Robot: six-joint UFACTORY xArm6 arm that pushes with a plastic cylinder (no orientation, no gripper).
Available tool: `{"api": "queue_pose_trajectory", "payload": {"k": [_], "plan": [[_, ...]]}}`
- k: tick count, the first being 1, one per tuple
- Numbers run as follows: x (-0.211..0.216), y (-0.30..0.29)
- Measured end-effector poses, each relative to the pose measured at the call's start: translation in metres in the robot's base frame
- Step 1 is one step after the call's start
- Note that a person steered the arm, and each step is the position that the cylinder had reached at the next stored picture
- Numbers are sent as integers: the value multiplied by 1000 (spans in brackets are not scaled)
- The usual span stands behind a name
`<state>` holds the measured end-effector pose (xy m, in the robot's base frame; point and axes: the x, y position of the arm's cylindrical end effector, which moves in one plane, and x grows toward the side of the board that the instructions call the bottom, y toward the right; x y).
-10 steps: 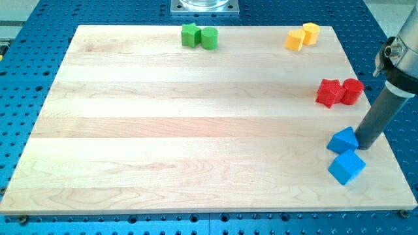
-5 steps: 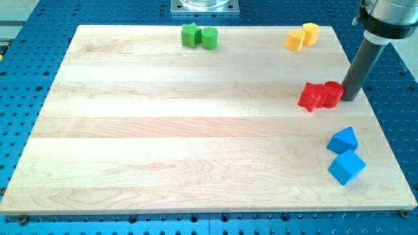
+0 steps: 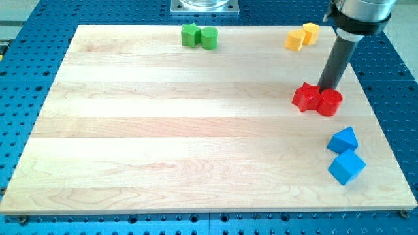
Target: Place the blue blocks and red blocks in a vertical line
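Two red blocks sit side by side at the board's right: a star-shaped one [image 3: 305,97] and a round one [image 3: 329,102], touching each other. My tip [image 3: 324,89] rests just behind them, against the far side of the pair. Below them, near the right edge, a blue triangular block [image 3: 343,140] sits directly above a blue cube [image 3: 346,167], the two touching. The blue pair lies a little to the right of the red pair.
Two green blocks [image 3: 199,35] sit together at the board's top centre. Two yellow blocks [image 3: 302,35] sit at the top right. The wooden board [image 3: 163,130] lies on a blue perforated table; its right edge runs close to the blue blocks.
My tip left the blue blocks, went up to the red pair's right side and pushed it left, then moved behind it. The red blocks have shifted left and slightly down. The blue blocks stayed.
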<state>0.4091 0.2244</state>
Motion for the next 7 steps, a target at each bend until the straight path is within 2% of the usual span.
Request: {"api": "queue_pose_trajectory", "payload": {"k": [1, 2, 3, 4, 5, 7], "plan": [[21, -3], [-18, 3], [-65, -64], [-29, -121], [14, -102], [3, -50]]}}
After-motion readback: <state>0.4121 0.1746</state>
